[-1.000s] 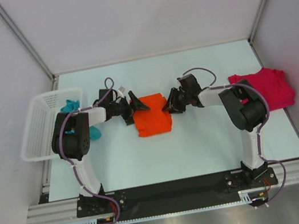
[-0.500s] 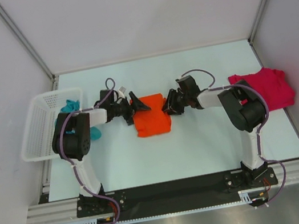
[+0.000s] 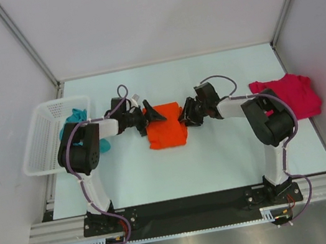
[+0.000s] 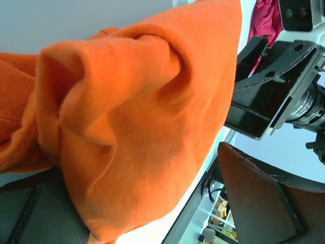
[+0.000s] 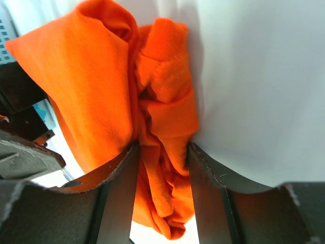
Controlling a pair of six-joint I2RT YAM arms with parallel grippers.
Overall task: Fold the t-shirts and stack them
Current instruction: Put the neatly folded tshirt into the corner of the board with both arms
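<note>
Where the overhead and wrist views agree, the holdings run as follows.

Tabletop (image 3: 219, 156): pale surface carrying all the cloth, with both arm bases at its near edge.

Basket (image 3: 36, 147): white plastic mesh, at the left edge of the tabletop, beside the left arm.

Crimson t-shirt (image 3: 294, 95): lies loosely gathered at the right side of the tabletop, just beyond the right arm's elbow, well apart from the other two shirts.

Orange t-shirt (image 3: 167, 132): folded into a compact rectangle at mid-tabletop, between the two end effectors. Its far corners are bunched, as both wrist views show.

Teal t-shirt (image 3: 75, 117): crumpled at the basket's right side, one part inside and one part showing on the tabletop by the left arm. The arm hides the rest.

Left end effector (image 3: 151, 114): at the orange t-shirt's far left corner. Released, jaws spread wide. Cloth rests against one finger, while the other finger (image 4: 254, 203) stands clear of it.

Right end effector (image 3: 184, 116): at the orange t-shirt's far right corner. Opening around a bunched fold of orange cloth, which fills the gap between its fingers (image 5: 119, 188).
</note>
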